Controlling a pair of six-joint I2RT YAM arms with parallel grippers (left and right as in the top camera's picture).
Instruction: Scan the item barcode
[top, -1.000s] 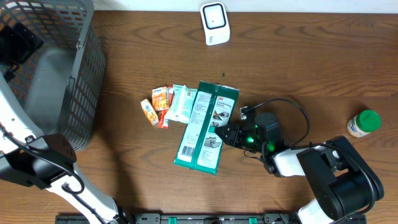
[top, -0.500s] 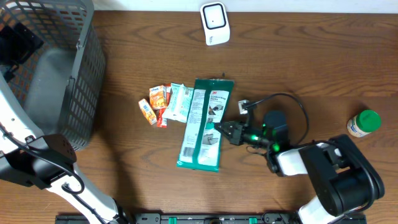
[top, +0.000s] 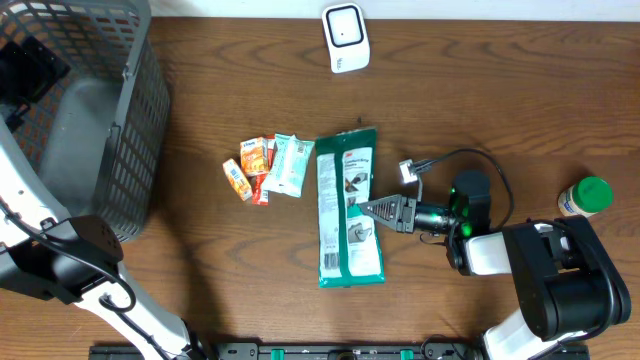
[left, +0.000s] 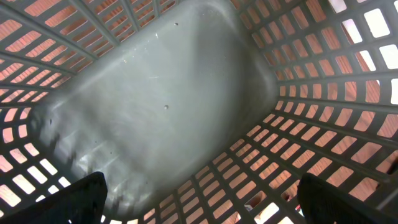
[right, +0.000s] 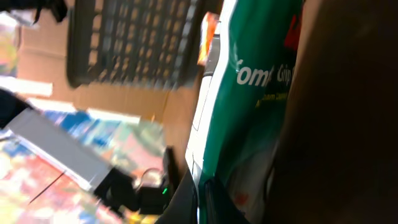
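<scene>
**Right pincer at the pack's long edge; scanner beyond its far end**

*Overhead.* The green package (top: 347, 215) is held up off the table (top: 480, 110), mid-scene. Its long axis runs nearly straight away from the robot. The upper end, where the green header is, points roughly toward the white scanner (top: 345, 38), which stands well apart. The right gripper (top: 368, 209) reaches in from the right, crosswise to that axis. Its jaws are pressed together at the middle of the pack's right edge, apparently pinching the thin margin. This arm is much the nearer. Small snack packets (top: 262, 167) sit just left of the pack. A barcode can be made out at the pack's lower left.

*Left wrist.* The left gripper (left: 200, 200) hangs inside the grey basket (left: 161, 99), its jaws spread wide and holding nothing.

*Right wrist.* The pack's green face fills the near field, with white lettering running along it. A dark finger (right: 339, 124) hides the contact itself.
</scene>
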